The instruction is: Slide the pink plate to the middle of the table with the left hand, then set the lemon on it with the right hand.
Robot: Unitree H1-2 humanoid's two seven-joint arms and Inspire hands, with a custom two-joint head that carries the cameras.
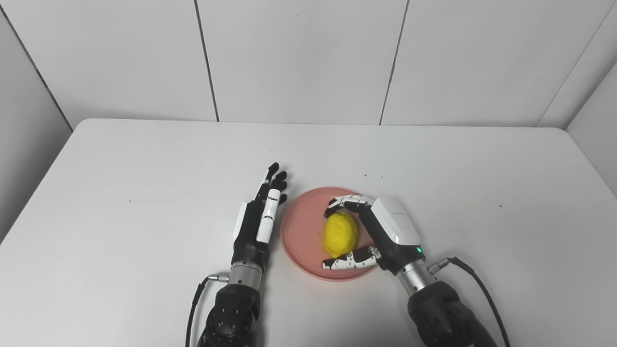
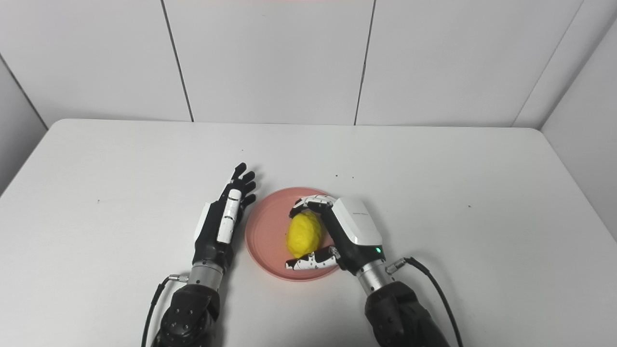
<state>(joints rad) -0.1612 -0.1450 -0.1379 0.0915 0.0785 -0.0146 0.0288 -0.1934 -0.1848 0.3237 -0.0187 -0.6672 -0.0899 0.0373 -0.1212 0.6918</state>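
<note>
Right hand (image 1: 381, 233) sits over the right part of the pink plate (image 1: 301, 231), its fingers (image 1: 344, 201) curled around the far end of the lemon (image 1: 340, 234) and its thumb (image 1: 349, 261) lying along the near end. The fruit is enclosed between them, so the hand is grasping the lemon; whether the grip is firm or only loose cannot be told from these views. The lemon lies lengthwise on the plate, toward its right half, and appears to rest on the plate's surface. A small green light shows on the back of the right hand near the wrist.

Left hand (image 1: 258, 219) lies just beside the plate's left rim, released and holding nothing, its fingers (image 1: 275, 180) stretched out straight and pointing away from the robot. Whether it touches the rim cannot be told; at most a very thin gap shows. A black cable loops out beside each wrist.

The pink plate sits on the white table (image 1: 144, 193) near the middle from side to side, in the half nearer the robot. A few tiny dark specks dot the tabletop beyond the plate. White wall panels (image 1: 299, 58) rise behind the table's far edge.
</note>
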